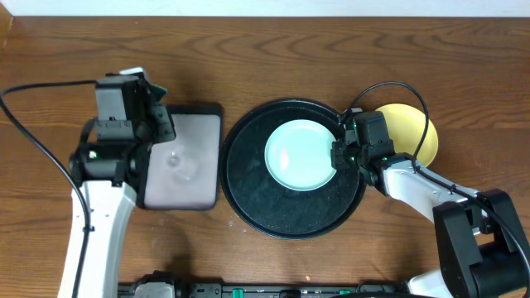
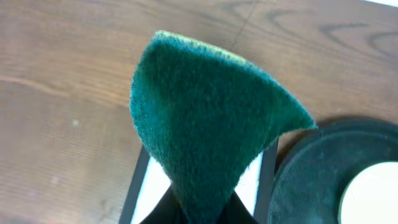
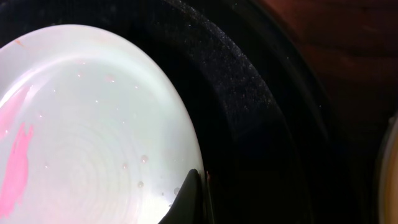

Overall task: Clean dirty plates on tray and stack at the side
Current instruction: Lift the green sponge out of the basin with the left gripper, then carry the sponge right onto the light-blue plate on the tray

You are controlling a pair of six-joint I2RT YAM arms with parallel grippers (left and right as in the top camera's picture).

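One pale mint green plate (image 1: 300, 155) lies in the large round black tray (image 1: 248, 199); only this one mint plate shows. It has pink smears and water drops in the right wrist view (image 3: 93, 124). My right gripper (image 1: 341, 154) is at the plate's right rim, with a finger (image 3: 193, 199) over the edge, pinching it. The pale yellow plate (image 1: 411, 128) lies on the table to the right of the tray. My left gripper (image 2: 202, 214) is shut on a dark green scouring sponge (image 2: 205, 118), held above the far end of the rectangular tray.
A smaller rectangular black tray with a grey inside (image 1: 186, 157) lies left of the round tray, with wet marks in it. The left arm's cable (image 1: 41, 141) runs over the table at the left. Bare wood lies behind both trays.
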